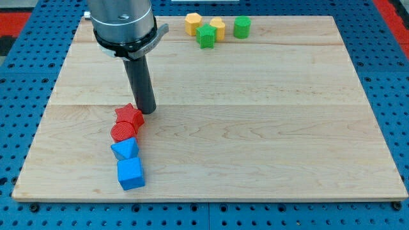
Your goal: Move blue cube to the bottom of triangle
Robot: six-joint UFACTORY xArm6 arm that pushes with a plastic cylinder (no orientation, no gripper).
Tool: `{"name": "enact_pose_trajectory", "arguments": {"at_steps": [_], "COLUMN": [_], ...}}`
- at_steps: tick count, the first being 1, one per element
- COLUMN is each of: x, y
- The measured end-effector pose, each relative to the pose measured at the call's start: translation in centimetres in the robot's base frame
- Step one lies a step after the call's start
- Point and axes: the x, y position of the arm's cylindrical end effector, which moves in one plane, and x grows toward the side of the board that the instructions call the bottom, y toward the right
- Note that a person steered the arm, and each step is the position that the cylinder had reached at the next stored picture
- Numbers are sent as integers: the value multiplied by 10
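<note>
Pale wooden board (255, 128) resting on a blue perforated base (25, 96). Dark rod descending from a grey cylindrical mount; no claw is fitted, so no jaw state applies. My tip (147, 112) stands just beside the red star (128, 115), at its right. Below the star, a touching column runs toward the view's bottom: red cylinder (123, 132), blue triangle (125, 149), blue cube (130, 174). At the view's top: yellow hexagon (193, 23), green star (206, 36), second yellow block (218, 29), green cylinder (241, 27).
</note>
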Motion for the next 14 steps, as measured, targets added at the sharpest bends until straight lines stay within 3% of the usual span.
{"name": "enact_pose_trajectory", "arguments": {"at_steps": [3, 5, 6, 7, 8, 10, 12, 13, 14], "x": [-9, -18, 52, 121, 145, 145, 164, 159, 121], "y": [-1, 113, 143, 131, 102, 101, 40, -78, -129]}}
